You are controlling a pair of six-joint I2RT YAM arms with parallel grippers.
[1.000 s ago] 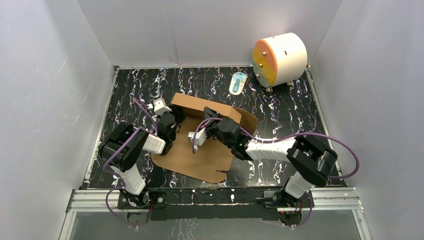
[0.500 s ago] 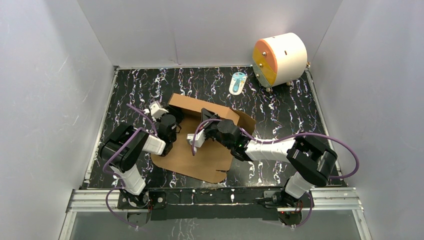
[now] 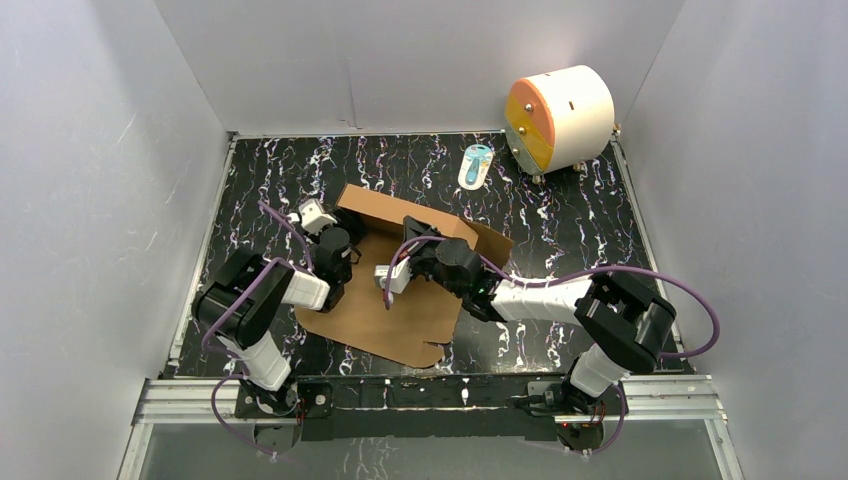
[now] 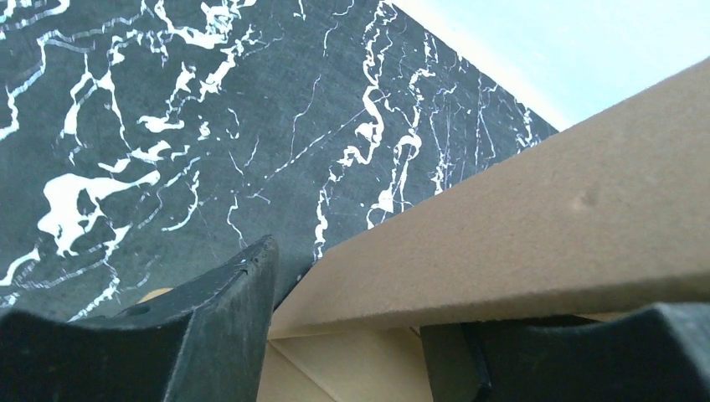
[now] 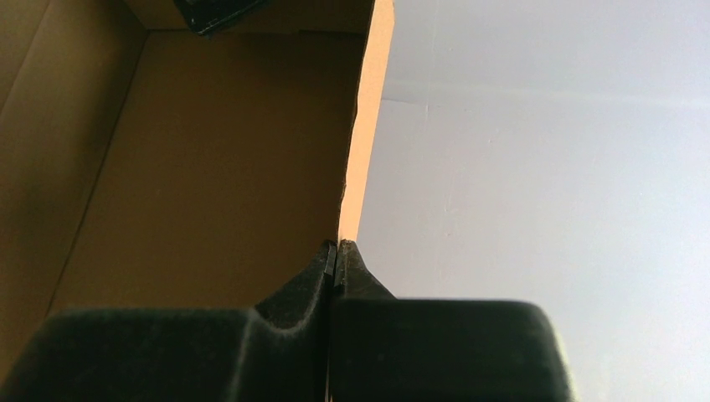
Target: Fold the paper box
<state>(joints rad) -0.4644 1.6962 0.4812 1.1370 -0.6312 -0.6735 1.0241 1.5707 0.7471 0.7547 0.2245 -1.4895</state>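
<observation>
Paper box (image 3: 385,315) sat mid-table on the black marbled table (image 3: 560,200), between both arms; near panel flat, far wall raised. Right gripper (image 5: 336,255) was pressed together, pinching the thin upper edge of a raised wall. Left gripper (image 4: 352,306) stood spread at the far-left corner, one finger either side of a cardboard flap

1 camera looks down; 2 wrist cameras hug the paper box (image 3: 390,325).

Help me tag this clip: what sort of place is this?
Likely a lab robot cell: white walls enclose a black marbled table, with a left arm and right arm bolted at its edge.
</observation>
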